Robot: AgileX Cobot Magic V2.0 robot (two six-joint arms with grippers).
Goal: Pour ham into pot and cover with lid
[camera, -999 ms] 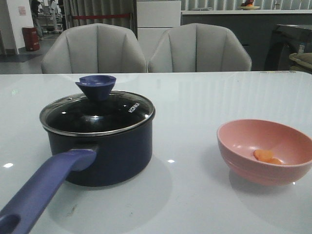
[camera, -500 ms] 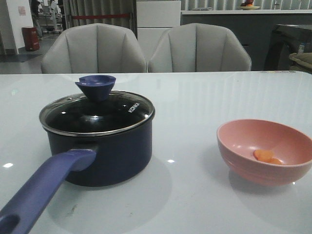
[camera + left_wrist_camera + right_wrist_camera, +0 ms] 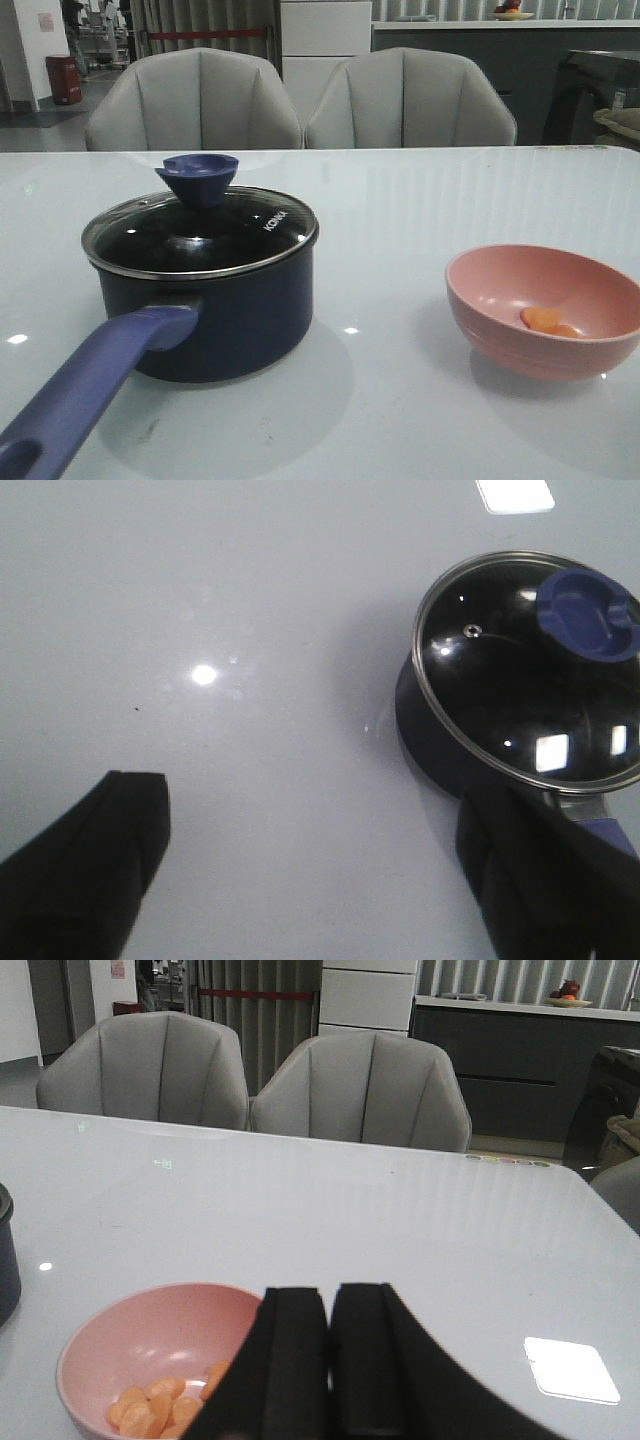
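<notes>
Glass lid sits on the pot as before and ham stays in the bowl: nothing started, left claw apart, right claw together

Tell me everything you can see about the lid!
The lid is round, clear glass with a shiny metal rim. A blue-purple funnel-shaped knob sticks up from its middle, and white "KONKA" letters sit near one edge. A tiny vent hole shows in the left wrist view. It rests flat on the dark pot, closing it. No gripper touches it.
</notes>
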